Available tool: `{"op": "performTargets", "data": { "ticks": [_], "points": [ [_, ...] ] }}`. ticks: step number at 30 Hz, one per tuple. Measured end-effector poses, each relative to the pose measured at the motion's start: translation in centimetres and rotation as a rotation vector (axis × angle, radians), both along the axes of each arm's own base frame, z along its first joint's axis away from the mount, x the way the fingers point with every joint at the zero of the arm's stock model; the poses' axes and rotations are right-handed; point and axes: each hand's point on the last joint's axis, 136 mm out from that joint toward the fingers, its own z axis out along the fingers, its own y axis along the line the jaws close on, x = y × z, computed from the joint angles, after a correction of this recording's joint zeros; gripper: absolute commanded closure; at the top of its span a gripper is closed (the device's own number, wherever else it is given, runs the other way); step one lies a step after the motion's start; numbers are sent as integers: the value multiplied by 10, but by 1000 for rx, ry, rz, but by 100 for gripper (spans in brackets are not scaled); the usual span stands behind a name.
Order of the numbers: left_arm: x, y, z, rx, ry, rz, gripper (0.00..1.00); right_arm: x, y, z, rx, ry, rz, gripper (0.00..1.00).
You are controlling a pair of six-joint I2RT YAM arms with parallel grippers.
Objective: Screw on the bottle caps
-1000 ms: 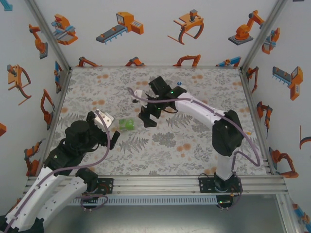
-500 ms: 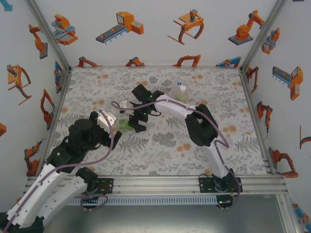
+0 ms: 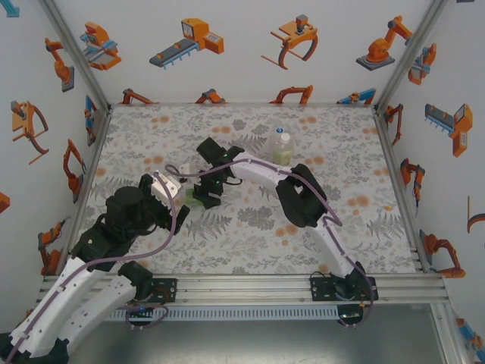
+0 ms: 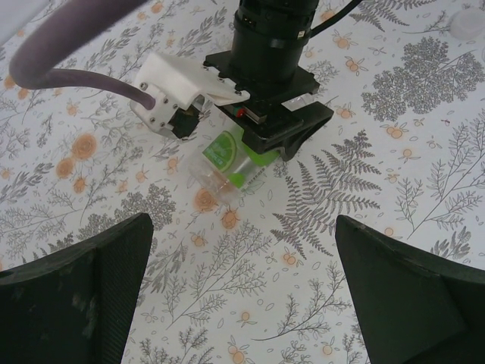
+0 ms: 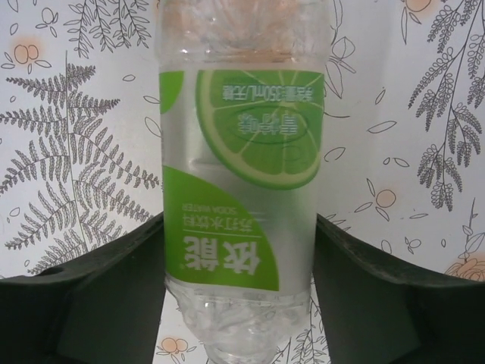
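The green-labelled bottle [image 5: 239, 227] lies on its side on the floral table, left of centre [image 3: 194, 194]. My right gripper [image 5: 239, 227] stands over it with a finger pressed on each side of the label. Its neck end runs off the bottom of the right wrist view, so any cap there is hidden. In the left wrist view the same bottle [image 4: 227, 158] pokes out under the right gripper [image 4: 274, 130]. My left gripper [image 4: 242, 224] hangs open just short of it, nothing between its fingers. Two more bottles stand upright at the back: a pale yellow-green labelled one [image 3: 283, 150] and a clear one [image 3: 276, 136].
A small pale round thing [image 4: 464, 24] lies on the table at the top right of the left wrist view; it may be a cap. The right arm [image 3: 303, 193] stretches across the middle of the table. Walls close the left, right and back sides.
The right arm has swung left from the table's middle and come down over the lying green-labelled bottle, uncovering the two upright bottles. The left gripper has edged towards the bottle.
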Motion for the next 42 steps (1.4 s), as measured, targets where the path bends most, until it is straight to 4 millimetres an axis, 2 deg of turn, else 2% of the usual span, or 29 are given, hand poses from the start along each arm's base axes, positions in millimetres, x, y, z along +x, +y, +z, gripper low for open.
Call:
{"op": "performTargets", "data": {
  "ticks": [6,9,14,17,22,26,30,34,38,42],
  "points": [
    [-1,-2,0,-2,1,-13,1,0,0,0,8,-7,0,51],
    [-2,-3,0,-3,2,-20,1,-5,-7,1,10,-16,-3,53],
    [-6,-7,1,-5,-3,-55,1,-19,-35,4,-18,-52,-21,54],
    [-9,-9,4,-14,-12,-77,1,-29,-57,17,-26,-110,-25,54],
    [-16,-12,9,-34,-24,-114,0,-49,-93,51,-3,-287,35,54],
    [-20,-16,11,-50,-23,-145,0,-71,-119,70,7,-445,131,54],
    [-22,-22,8,-55,-4,-177,0,-91,-137,86,19,-604,240,56],
    [-26,-31,3,-60,32,-227,0,-116,-145,106,53,-806,400,64],
    [-34,-41,0,-81,67,-300,1,-137,-143,122,86,-1012,540,65],
    [-44,-53,-3,-105,110,-382,2,-146,-135,127,77,-1171,635,65]
  ]
}}
